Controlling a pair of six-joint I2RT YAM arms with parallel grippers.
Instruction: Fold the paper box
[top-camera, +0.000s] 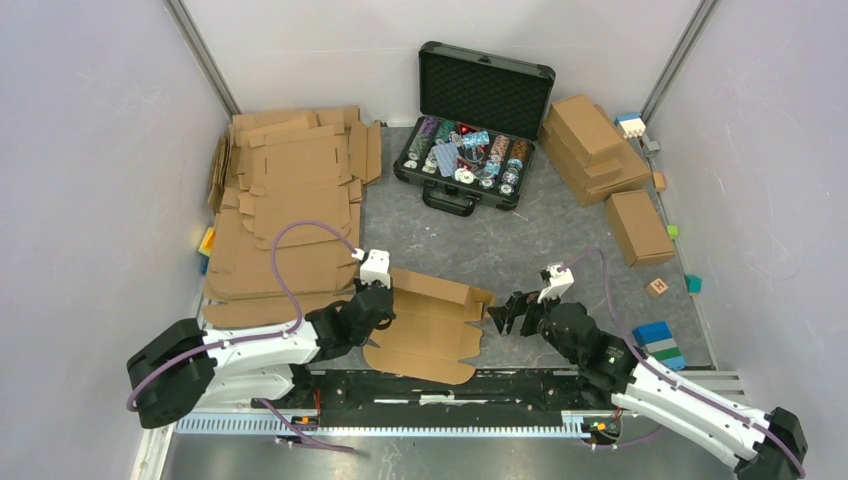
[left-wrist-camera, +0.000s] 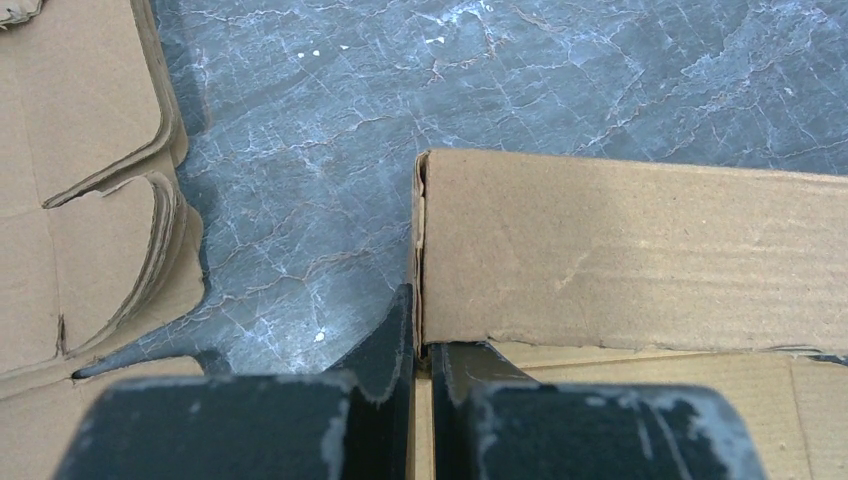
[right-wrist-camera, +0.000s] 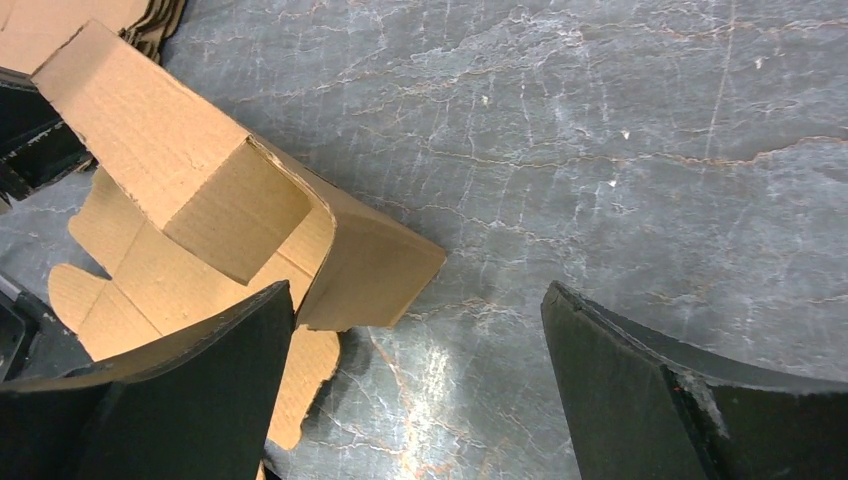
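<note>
Pinching the paper box at its left edge on the bench, the left hand steadies its half-raised walls; the right hand hangs wide open beside it. Next, probably: fold the right flap in.

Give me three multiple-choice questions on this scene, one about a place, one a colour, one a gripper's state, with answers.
1. The paper box lies: A between the left gripper and the right gripper; B inside the chip case; C on the flat sheets.
2. Its colour: A white; B brown; C blue.
3. The right gripper is: A shut on the box; B shut, empty; C open, empty.
Answers: A, it rests on the table between them; B, plain brown cardboard; C, its fingers stand wide apart.
</note>
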